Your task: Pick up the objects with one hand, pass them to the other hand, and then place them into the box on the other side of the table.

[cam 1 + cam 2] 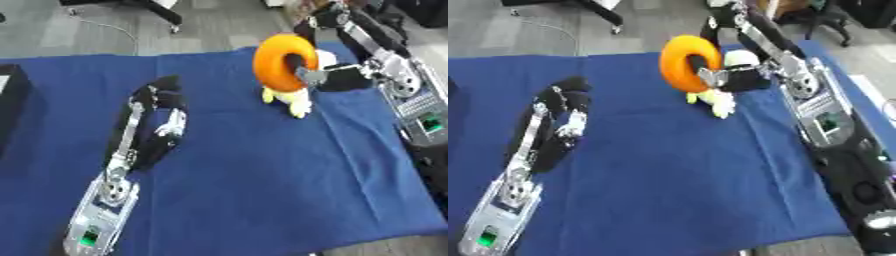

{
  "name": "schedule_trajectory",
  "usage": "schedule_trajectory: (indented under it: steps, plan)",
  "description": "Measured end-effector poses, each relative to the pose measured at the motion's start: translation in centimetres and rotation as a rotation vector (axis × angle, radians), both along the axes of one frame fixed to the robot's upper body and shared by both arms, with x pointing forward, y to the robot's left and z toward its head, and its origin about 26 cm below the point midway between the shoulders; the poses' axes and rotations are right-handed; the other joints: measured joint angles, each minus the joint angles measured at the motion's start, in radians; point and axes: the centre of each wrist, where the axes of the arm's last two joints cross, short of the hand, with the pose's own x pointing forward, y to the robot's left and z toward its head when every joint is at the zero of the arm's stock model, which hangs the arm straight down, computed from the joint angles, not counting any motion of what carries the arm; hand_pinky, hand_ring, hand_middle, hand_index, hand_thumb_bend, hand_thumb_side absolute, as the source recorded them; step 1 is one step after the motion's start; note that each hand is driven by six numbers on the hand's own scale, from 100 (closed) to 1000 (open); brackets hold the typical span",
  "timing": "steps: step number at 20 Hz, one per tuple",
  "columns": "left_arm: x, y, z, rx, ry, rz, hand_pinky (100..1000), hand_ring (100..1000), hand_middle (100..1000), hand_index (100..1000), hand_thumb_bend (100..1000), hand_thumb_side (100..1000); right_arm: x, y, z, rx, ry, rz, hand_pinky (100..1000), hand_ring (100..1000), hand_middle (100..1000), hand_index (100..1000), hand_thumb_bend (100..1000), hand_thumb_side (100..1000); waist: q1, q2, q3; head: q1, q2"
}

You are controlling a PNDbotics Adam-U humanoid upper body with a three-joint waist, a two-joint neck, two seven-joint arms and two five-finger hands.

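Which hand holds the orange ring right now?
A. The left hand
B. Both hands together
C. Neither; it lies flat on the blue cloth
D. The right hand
D: the right hand has its fingers through the orange ring, lifted upright, while the left hand is apart from it.

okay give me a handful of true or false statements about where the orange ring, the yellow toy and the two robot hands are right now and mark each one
1. The right hand holds the orange ring. True; its fingers reach through the ring's hole.
2. The ring lies flat on the blue cloth. False; it stands on edge, held up in the hand.
3. The left hand holds nothing. True; it is over the cloth, apart from the ring.
4. The yellow and white toy is beside the left hand. False; it is just below the ring, near the right hand.
5. The left hand touches the ring. False; bare cloth shows between them.
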Motion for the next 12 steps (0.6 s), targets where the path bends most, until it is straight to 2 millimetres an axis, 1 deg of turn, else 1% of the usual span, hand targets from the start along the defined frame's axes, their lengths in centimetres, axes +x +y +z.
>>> schedule_trajectory:
  steps: [2,3,5,7,9,12]
  plan:
    - [0.0,-0.3,0.0,0.033,-0.019,-0.003,752,707,720,864,100,544,-0.1,1.0,-0.1,0.021,0.009,0.020,697,463,284,326,100,100,0.000,0.000,0.001,-0.003,0.000]
    - [0.0,-0.4,0.0,0.043,-0.025,-0.004,761,718,730,879,180,432,-0.2,1.2,-0.1,0.025,0.011,0.025,685,454,278,323,100,128,0.000,0.000,0.002,-0.004,0.000]
    - [0.1,-1.0,0.4,0.068,-0.055,-0.028,766,724,737,888,270,390,-0.3,1.9,-0.3,0.032,0.021,0.044,682,451,276,322,100,166,0.007,0.000,0.014,-0.016,0.000]
    - [0.3,-1.7,1.3,0.094,-0.104,-0.057,764,725,740,892,318,382,-0.5,3.2,-0.6,0.049,0.044,0.086,679,448,275,322,100,197,0.012,0.000,0.015,-0.026,0.000]
    - [0.4,-2.1,1.5,0.107,-0.136,-0.058,763,726,741,896,363,383,-0.6,4.4,-0.9,0.065,0.072,0.125,678,447,274,322,100,225,0.012,0.000,0.015,-0.033,0.000]
    - [0.4,-2.3,1.3,0.120,-0.169,-0.021,761,730,746,898,368,383,-0.8,5.4,-1.1,0.078,0.095,0.156,676,445,272,321,100,252,0.012,0.001,0.015,-0.035,0.000]
